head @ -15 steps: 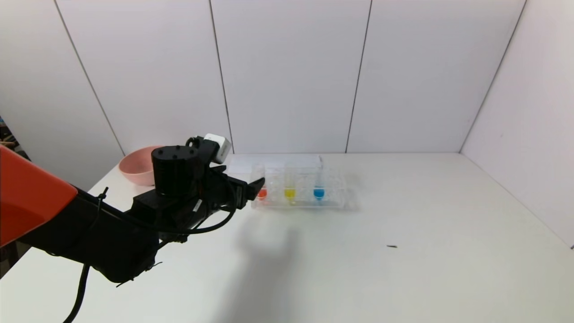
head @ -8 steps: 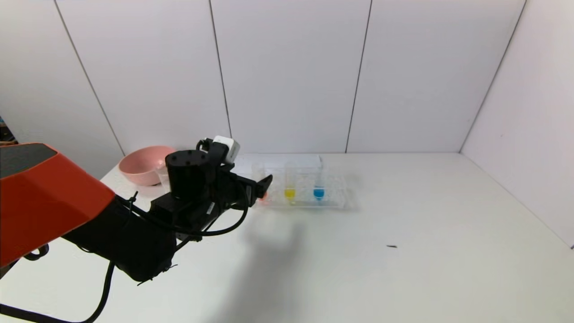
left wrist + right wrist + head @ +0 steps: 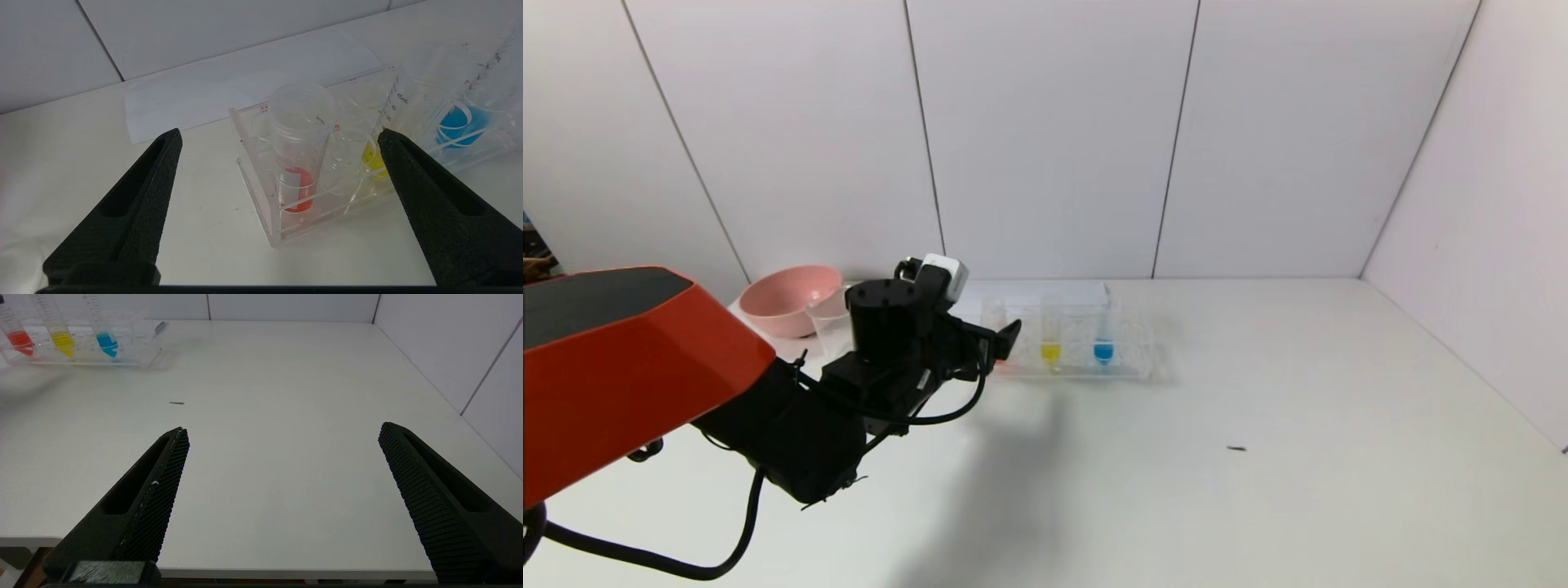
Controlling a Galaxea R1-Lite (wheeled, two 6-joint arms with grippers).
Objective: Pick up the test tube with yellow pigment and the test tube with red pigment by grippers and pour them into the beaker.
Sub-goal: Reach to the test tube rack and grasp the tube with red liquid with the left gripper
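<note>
3 tubes stand upright in the clear rack (image 3: 1086, 359) at the back of the table (image 3: 1176, 457): the test tube with red pigment (image 3: 297, 163) at the rack's left end, the test tube with yellow pigment (image 3: 1050, 336) next, and a blue one (image 3: 1103, 335) beyond. The left gripper (image 3: 280, 141) hovers just before the rack, fingers (image 3: 139, 204) spread wide and empty, the red tube centred between them. The beaker (image 3: 827, 320) stands beside the pink bowl (image 3: 784, 298), behind the left arm. The right gripper (image 3: 282, 433) idles near the table's front edge, its fingers also wide apart and empty. The risk is that 1 finger, closing, catches the yellow tube or the rack wall, tipping or dragging the whole rack.
</note>
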